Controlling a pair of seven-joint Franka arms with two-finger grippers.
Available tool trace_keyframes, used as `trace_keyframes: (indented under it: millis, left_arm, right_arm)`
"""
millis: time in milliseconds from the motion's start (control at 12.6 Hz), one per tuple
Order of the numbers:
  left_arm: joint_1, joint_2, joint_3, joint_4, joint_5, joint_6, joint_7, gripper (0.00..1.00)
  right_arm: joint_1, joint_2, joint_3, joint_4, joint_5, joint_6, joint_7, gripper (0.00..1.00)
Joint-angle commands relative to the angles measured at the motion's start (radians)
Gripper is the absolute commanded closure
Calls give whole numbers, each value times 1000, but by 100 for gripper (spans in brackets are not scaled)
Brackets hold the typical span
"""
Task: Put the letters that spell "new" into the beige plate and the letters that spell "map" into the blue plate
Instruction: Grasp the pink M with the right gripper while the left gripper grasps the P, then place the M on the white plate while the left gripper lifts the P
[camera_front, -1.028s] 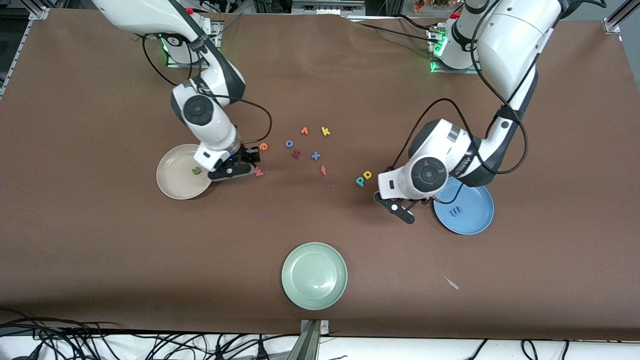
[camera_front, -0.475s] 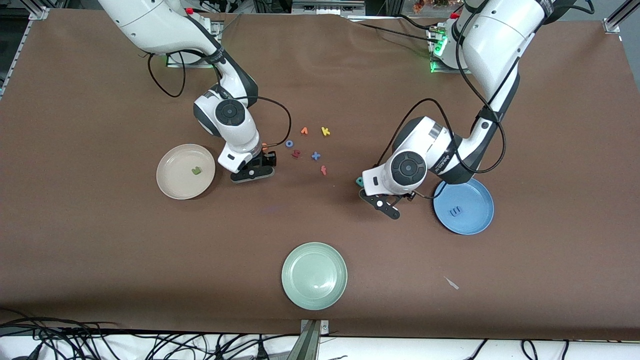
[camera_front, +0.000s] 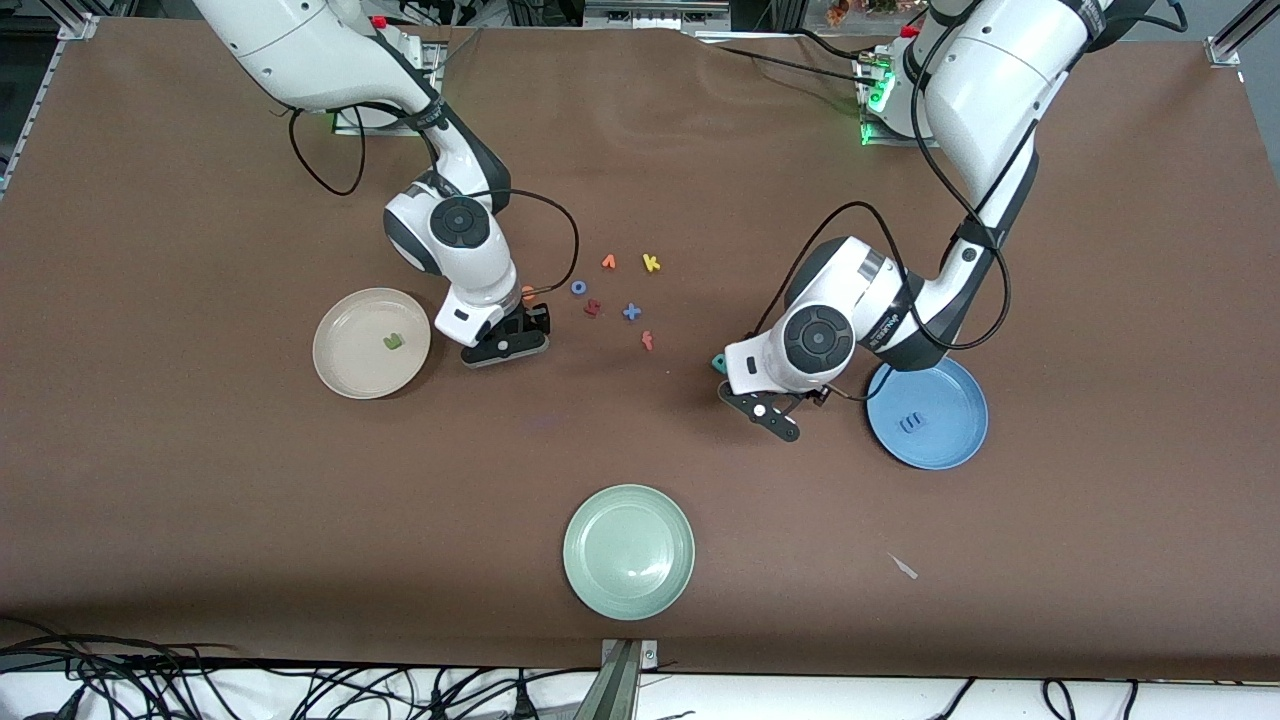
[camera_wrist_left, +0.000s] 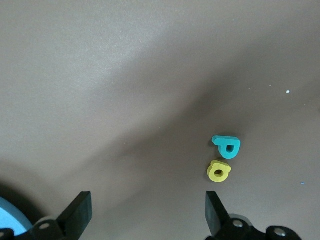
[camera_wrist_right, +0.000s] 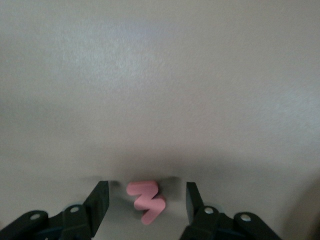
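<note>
The worktop (camera_front: 200, 480) is covered in brown. Three plates are set on it: a beige plate (camera_front: 345, 375) toward the right arm's end, a blue plate (camera_front: 950, 445) toward the left arm's end, and a green plate (camera_front: 628, 551) nearest the front camera. Between the beige and blue plates, loose letters are scattered: k (camera_front: 651, 263), o (camera_front: 578, 287), x (camera_front: 631, 312), f (camera_front: 647, 341), p (camera_wrist_left: 227, 146), a (camera_wrist_left: 218, 171) and w (camera_wrist_right: 146, 200).

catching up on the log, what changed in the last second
The right gripper left the beige plate's edge and now brackets the pink foam w, jaws open. The left gripper, open, moved from the blue plate toward the teal p and yellow a. Plates stayed.
</note>
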Motion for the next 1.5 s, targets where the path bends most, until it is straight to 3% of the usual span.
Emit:
trace_keyframes:
  millis: [0, 158, 237, 316, 475, 633, 870, 1107, 1345, 1424]
  left_arm:
    - [3, -3, 1, 6, -16, 0, 4, 0]
    - [-14, 1, 1, 6, -19, 5, -12, 0]
    - [-19, 6, 1, 6, -21, 21, -13, 0]
    - [-34, 17, 1, 4, -18, 60, -31, 0]
    - [-51, 29, 3, 0, -19, 106, -64, 0]
    - [-86, 47, 3, -16, -19, 159, -73, 0]
    - [-95, 54, 3, -33, -15, 164, -97, 1]
    - [-99, 57, 3, -63, 2, 169, -102, 6]
    - [-105, 61, 3, -86, 13, 210, -104, 13]
    - [-108, 61, 3, -85, 13, 213, -104, 16]
  right_arm:
    - [1, -1, -17, -54, -23, 74, 10, 29]
    - [1, -9, -20, -71, -23, 82, 7, 30]
    - [1, -12, -26, -74, -23, 85, 5, 35]
    - [1, -12, -31, -77, -23, 87, 2, 43]
    - [1, -20, -32, -77, -24, 85, -4, 70]
    - [-3, -27, -40, -77, -24, 84, -22, 85]
    - [-11, -59, -63, -77, -23, 68, -70, 87]
    - [-98, -205, -72, -83, -7, -134, -319, 87]
    - [-192, -297, -80, -146, 2, -180, -505, 87]
    - [-198, -310, -109, -176, 0, -177, -524, 83]
